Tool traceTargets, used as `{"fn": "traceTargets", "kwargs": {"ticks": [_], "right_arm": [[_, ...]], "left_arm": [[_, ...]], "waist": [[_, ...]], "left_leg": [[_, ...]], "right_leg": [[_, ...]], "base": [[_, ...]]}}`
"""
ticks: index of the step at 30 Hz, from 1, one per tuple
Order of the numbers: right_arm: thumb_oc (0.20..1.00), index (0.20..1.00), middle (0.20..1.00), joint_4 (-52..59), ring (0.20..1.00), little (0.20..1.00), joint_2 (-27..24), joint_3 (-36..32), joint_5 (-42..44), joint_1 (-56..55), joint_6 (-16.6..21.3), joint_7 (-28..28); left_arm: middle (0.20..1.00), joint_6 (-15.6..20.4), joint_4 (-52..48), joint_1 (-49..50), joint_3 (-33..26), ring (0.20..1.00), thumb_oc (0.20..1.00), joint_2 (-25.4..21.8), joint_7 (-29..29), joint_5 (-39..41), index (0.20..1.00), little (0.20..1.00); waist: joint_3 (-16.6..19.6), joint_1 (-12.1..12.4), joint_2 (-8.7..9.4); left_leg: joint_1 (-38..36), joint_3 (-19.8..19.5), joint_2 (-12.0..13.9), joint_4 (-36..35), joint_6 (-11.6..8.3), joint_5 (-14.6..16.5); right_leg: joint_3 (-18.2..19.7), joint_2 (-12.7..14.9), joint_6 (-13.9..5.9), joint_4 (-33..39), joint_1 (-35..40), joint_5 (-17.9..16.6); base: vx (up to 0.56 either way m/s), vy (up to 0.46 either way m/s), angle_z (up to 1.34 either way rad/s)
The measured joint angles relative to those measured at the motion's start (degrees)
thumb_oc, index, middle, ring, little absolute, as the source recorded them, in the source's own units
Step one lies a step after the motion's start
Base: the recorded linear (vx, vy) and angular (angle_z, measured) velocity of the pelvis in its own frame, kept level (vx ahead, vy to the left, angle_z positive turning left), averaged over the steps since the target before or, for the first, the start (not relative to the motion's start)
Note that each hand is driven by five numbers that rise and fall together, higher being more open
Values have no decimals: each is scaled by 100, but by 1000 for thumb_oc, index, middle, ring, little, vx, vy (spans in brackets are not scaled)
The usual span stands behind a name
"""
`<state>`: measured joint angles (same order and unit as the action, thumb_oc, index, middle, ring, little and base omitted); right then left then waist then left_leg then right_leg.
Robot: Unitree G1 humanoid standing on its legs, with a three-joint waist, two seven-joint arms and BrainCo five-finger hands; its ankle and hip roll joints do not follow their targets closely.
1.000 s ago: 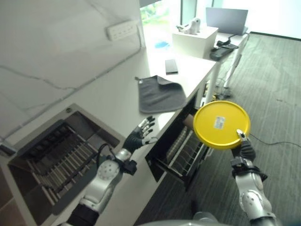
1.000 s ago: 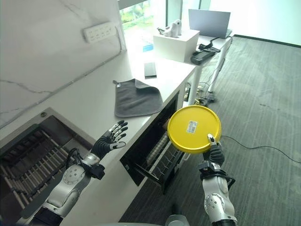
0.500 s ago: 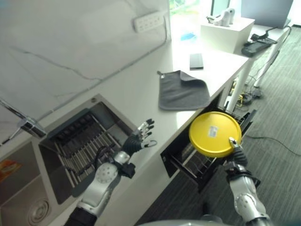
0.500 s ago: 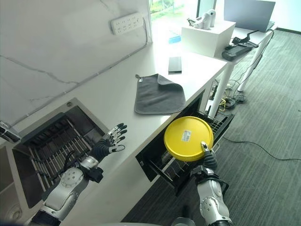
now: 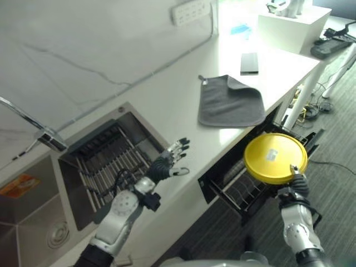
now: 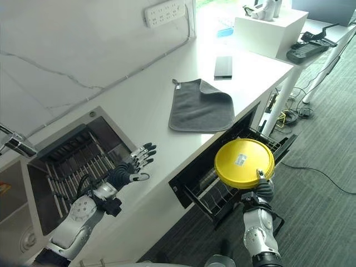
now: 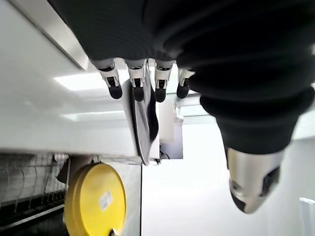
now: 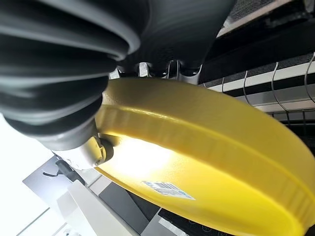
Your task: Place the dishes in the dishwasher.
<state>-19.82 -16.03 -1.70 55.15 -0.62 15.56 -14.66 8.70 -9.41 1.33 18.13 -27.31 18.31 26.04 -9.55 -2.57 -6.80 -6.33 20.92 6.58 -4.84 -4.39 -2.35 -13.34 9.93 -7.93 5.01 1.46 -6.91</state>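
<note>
My right hand (image 5: 298, 184) is shut on the lower rim of a round yellow plate (image 5: 275, 158) with a small white label. It holds the plate tilted, face up, over the pulled-out dishwasher rack (image 5: 239, 189), a wire rack under the counter edge. In the right wrist view the yellow plate (image 8: 206, 162) sits between thumb and fingers, with rack wires behind it. My left hand (image 5: 169, 163) hovers open above the white counter (image 5: 167, 105), fingers spread, between the sink and the dishwasher. The left wrist view shows its straight fingers (image 7: 135, 83) and the plate (image 7: 96, 199) far off.
A grey cloth (image 5: 231, 101) lies on the counter above the dishwasher, with a dark phone (image 5: 250, 63) beyond it. A sink (image 5: 103, 164) with a dark drying rack sits at left, beside a tap (image 5: 33, 125). A white box (image 5: 292, 22) stands at the far end.
The camera has swung left, bringing the sink and tap into view. The plate has come down closer to the dishwasher rack. My left hand stays open over the counter.
</note>
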Motion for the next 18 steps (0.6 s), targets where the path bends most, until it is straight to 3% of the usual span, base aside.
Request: {"fn": "traceTargets", "kwargs": {"ticks": [3,5,6,9,12,18], "right_arm": [[200,200,200,-32,200,200,41,7,-2,4,2,18],[200,200,200,-495,200,200,148,125,-3,204,-1,119],[200,200,200,-506,200,200,179,127,-6,203,-5,124],[200,200,200,-503,200,200,211,127,-10,219,-8,139],[200,200,200,-506,200,200,139,126,-9,246,-12,180],[200,200,200,-676,200,200,-26,165,1,471,-104,374]], "left_arm": [[1000,38,-220,-463,272,1000,1000,-43,360,44,1000,1000],[1000,-23,-552,-1074,1019,1000,1000,14,828,471,1000,1000],[1000,-91,-596,-1146,1125,1000,1000,70,932,606,1000,1000],[1000,-575,-597,-1224,1397,1000,1000,323,1248,1182,1000,1000],[1000,-1458,-536,-1157,1725,1000,1000,555,1396,2008,1000,1000],[1000,-2514,877,-656,2300,1000,1000,954,1248,2689,1000,1000]], "waist": [[-46,-32,74],[-46,-227,92],[-44,-271,90],[-44,-358,90],[-48,-460,95],[-83,-536,155]], "left_leg": [[-65,21,9,14,0,3],[-88,43,13,22,-1,4],[-89,47,17,22,-1,4],[-116,169,31,20,-2,5],[-137,188,28,18,-3,8],[-123,308,34,16,-2,9]], "right_leg": [[15,-6,0,0,60,0],[36,-15,2,-1,74,-2],[41,-21,3,-1,71,-3],[163,-49,29,-1,16,-23],[196,-49,31,-1,19,-24],[320,-59,-2,-2,-73,-19]], "base": [[20,-37,-3],[25,-44,-4],[6,-19,-7],[-12,-2,-18],[-16,-2,-7],[-47,11,-9]]}}
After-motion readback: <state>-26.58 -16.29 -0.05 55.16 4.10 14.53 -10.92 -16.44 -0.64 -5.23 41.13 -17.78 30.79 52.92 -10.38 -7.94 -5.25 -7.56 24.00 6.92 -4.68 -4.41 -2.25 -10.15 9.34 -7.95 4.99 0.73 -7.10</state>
